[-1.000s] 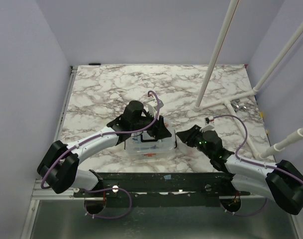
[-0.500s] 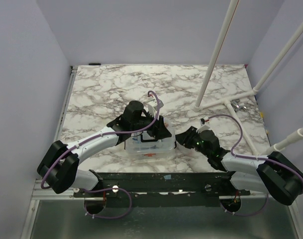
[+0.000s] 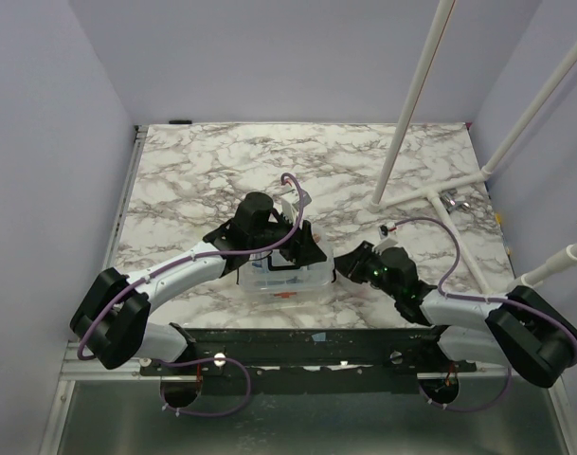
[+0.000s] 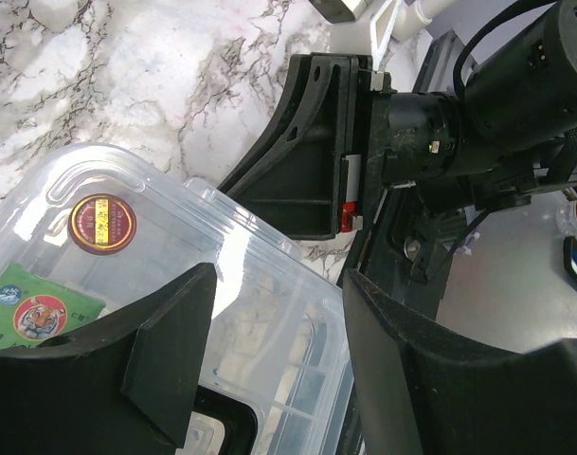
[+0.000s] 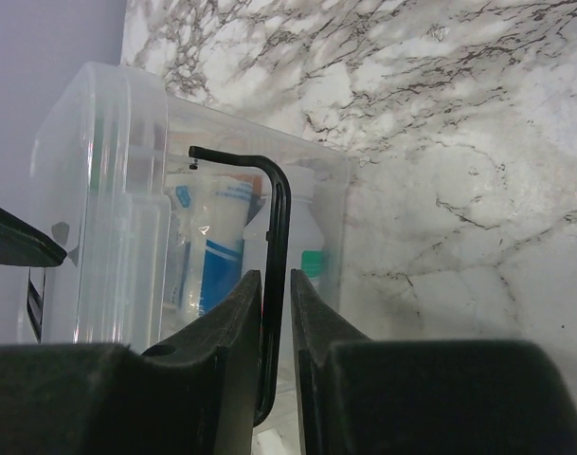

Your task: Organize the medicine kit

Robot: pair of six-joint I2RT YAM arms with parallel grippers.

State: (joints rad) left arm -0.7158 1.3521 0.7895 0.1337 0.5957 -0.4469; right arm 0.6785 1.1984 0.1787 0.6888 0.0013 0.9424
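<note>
Kit (image 3: 280, 282) lies on the marble table (image 3: 193, 171) near the front edge, between the two arms. Through its clear lid we see a round red tin (image 4: 103, 225) and a green packet (image 4: 30, 308). We find the left gripper (image 3: 293, 252) above it, fingers (image 4: 170, 346) spread wide over the lid with nothing pinched between them. The right gripper (image 3: 342, 268) is at its right end, fingers (image 5: 222, 332) drawn narrow on either side of a black clasp (image 5: 279, 218); whether they press it we cannot tell. A blue and white tube (image 5: 212, 251) shows behind that wall
</note>
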